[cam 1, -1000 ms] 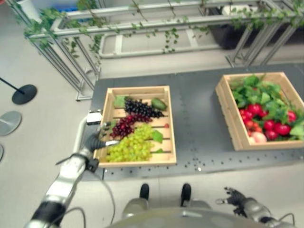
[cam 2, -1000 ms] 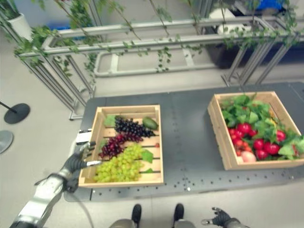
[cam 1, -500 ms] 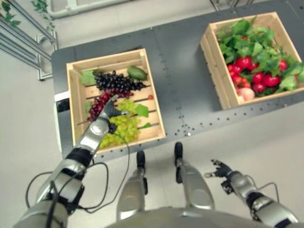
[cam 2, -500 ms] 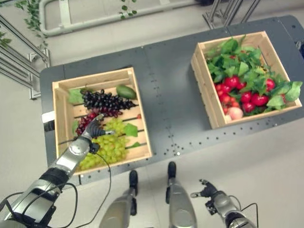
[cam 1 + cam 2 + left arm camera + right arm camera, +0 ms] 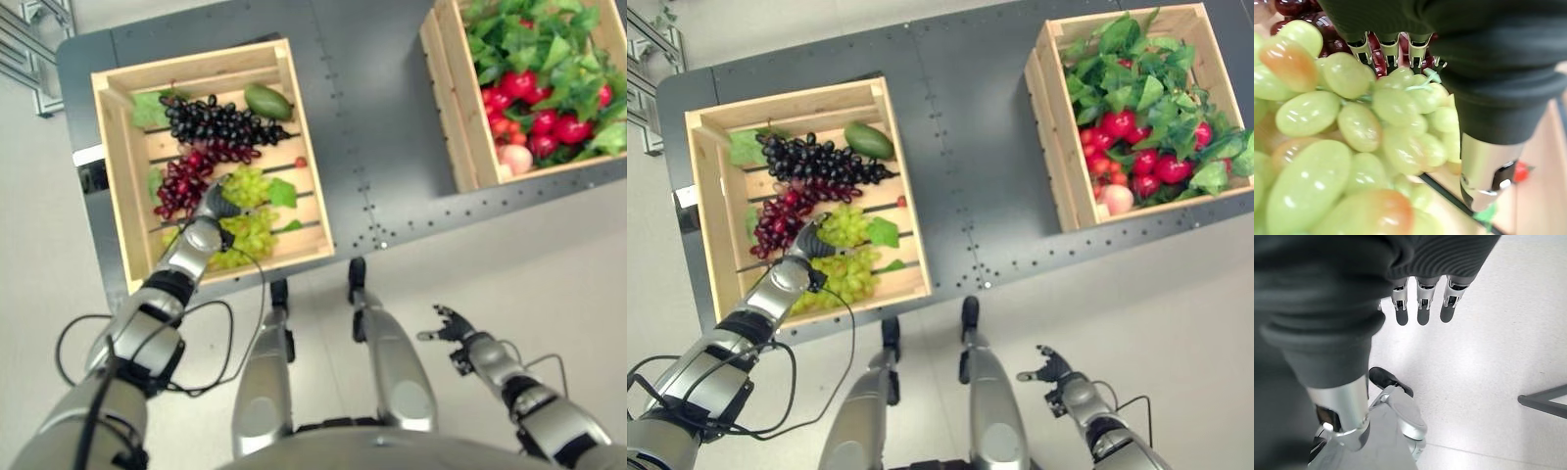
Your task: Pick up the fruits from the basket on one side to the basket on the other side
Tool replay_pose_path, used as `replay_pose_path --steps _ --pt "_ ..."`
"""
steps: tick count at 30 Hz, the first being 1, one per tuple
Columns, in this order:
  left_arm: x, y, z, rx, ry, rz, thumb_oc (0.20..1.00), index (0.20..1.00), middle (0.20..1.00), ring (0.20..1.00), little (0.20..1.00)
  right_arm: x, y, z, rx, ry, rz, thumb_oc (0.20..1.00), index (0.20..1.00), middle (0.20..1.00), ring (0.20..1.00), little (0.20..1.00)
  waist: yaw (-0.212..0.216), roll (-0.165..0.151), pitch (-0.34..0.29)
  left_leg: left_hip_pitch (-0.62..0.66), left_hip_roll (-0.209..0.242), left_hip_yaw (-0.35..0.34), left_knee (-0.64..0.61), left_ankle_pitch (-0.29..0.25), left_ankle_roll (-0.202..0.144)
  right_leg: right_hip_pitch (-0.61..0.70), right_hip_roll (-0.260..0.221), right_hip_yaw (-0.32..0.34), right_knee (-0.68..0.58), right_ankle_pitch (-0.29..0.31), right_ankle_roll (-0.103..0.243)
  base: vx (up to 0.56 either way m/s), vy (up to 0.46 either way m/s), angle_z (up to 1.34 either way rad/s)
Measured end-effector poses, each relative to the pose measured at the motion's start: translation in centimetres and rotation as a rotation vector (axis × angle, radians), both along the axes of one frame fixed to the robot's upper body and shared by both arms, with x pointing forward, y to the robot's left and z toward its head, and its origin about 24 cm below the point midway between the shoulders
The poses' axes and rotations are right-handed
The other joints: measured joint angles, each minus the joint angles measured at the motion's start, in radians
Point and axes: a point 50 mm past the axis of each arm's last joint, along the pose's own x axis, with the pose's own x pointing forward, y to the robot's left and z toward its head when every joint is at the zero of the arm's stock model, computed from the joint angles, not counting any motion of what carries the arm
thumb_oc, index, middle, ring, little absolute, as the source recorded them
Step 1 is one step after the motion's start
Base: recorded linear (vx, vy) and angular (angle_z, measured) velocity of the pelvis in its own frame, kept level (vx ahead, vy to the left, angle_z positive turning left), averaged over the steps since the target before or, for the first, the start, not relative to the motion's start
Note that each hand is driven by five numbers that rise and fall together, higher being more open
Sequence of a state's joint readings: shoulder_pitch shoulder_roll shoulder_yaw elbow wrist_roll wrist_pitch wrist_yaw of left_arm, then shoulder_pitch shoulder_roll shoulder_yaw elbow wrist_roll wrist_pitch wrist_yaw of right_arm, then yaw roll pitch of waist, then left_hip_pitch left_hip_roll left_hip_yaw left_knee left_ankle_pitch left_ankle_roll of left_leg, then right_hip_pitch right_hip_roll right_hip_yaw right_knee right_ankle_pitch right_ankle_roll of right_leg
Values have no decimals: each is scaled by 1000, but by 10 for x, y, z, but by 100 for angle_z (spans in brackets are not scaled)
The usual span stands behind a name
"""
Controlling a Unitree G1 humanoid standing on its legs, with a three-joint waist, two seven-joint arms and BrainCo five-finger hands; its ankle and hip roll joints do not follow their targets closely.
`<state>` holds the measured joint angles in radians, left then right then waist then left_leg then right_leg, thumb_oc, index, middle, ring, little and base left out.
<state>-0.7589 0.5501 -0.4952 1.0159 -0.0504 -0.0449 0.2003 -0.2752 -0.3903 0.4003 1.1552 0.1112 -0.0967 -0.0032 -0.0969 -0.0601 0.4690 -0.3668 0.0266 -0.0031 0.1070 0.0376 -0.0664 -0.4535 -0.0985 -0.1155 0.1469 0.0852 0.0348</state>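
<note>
Your right hand (image 5: 1050,370) is idling at 5 o'clock, fingers loose and holding nothing. Your left hand (image 5: 217,202) is reaching onto the green grape bunch (image 5: 242,217) in the slatted wooden crate (image 5: 113,186) at 10 o'clock, fingers extended, not clamping yet. You're at the grab stage, I'd say: curl around it, lift, then carry it to the leafy wooden crate (image 5: 1043,127) at 2 o'clock.

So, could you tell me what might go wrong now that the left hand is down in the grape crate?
1. The left hand sits on the green grapes with fingers extended, so a closing grasp may catch only a few grapes and the bunch could slip.
2. The red grapes lie right beside its fingers and might get dragged along.
3. The vegetable crate stands across the table; a loose bunch could drop on the way.
</note>
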Motion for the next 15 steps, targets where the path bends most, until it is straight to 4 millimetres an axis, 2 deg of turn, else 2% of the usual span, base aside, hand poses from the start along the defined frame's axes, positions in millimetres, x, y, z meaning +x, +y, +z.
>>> replay_pose_path --steps 15 --pt "3 5 8 116 -5 -17 1000 1000 1000 1000 1000 3 2 3 19 -27 0 1000 1000 1000 1000 1000 1 -12 5 -40 0 0 33 -3 -3 -33 5 13 8 10 -2 -3 1 -1"
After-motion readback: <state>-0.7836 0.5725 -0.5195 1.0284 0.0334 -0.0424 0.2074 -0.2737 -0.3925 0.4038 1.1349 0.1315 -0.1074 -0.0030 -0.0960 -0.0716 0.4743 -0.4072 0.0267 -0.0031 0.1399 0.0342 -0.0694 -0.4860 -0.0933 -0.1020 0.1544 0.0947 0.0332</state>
